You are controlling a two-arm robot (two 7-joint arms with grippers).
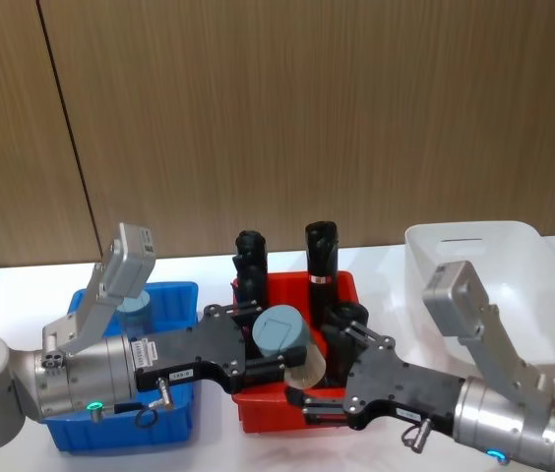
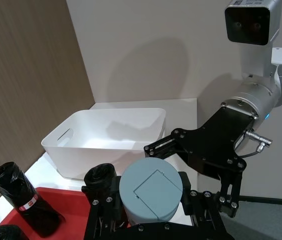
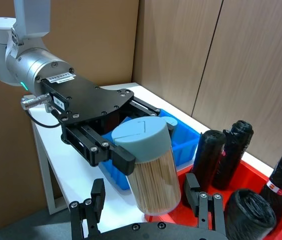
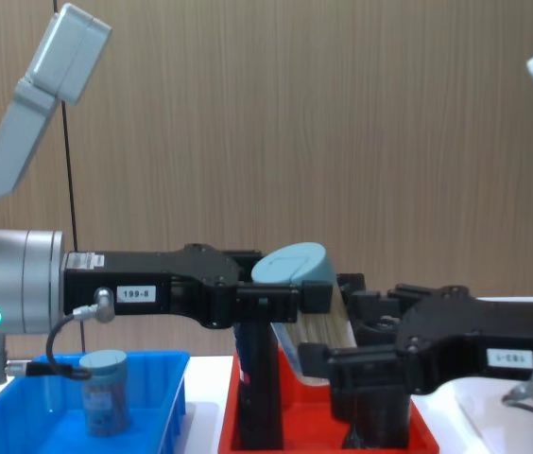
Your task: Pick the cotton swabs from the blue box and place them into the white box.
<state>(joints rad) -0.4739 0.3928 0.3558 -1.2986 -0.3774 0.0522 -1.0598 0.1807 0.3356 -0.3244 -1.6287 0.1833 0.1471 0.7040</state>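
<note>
Handover over the red tray [image 1: 263, 418]. The left gripper [image 3: 137, 139] is clamped on the grey-blue lid end of one tub of cotton swabs [image 3: 153, 175], holding it tilted in the air above the tray, between the blue box [image 1: 177, 291] and the white box [image 1: 474, 229]. The right gripper [image 1: 323, 370] stands with its fingers spread to either side of the tub's clear body; from the right wrist view I judge they are not yet pressing on it, though contact is hard to rule out at this angle. A second tub [image 4: 106, 390] stands upright in the blue box. Risks as I read them: if I release the left grip before the right one has closed firmly, the tub would drop among the black rolls [image 1: 321, 252] in the tray. The clear wall looks smooth and the tub is tilted, so an off-centre pinch could let it swivel or slip. The two sets of fingers are close and could collide.
</note>
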